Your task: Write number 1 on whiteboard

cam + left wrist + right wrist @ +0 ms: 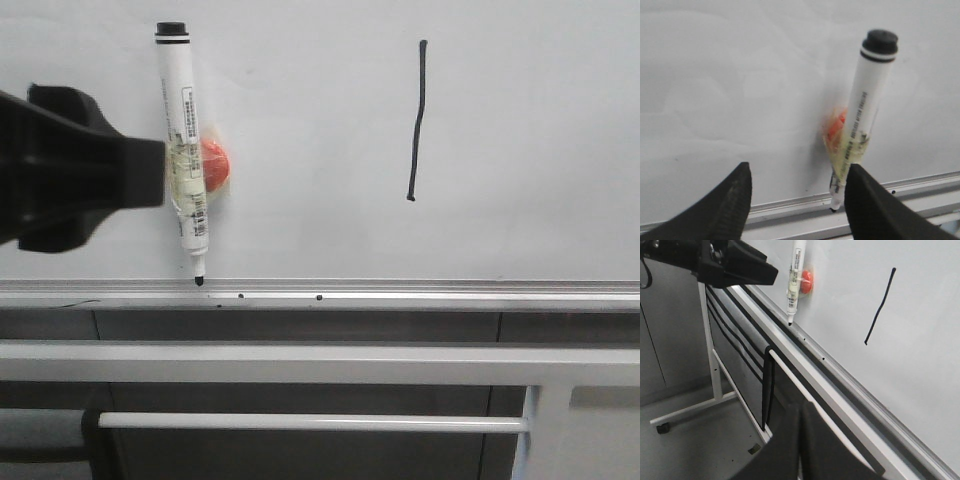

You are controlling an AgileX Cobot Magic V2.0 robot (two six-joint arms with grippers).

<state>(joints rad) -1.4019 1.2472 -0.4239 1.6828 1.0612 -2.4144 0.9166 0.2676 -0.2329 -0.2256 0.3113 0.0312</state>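
White and glossy, the whiteboard [300,100] fills the background, and the number 1 [417,120] stands finished on it. At nine o'clock from the stroke, the marker [183,150] hangs on an orange magnet [216,165], tip on the rail [400,292]. The left gripper [797,200] is released beside the marker; the right gripper [800,445] looks clenched and empty.

Left gripper [797,200]: matte black plastic, two broad wedge-shaped fingers [725,205] tapering to blunt tips, faint scuffs. Bulky, angular black housing behind, beside marker pen [185,150]. Black cable near wrist. Right gripper [800,440]: black, smooth fingers, narrow seam between.
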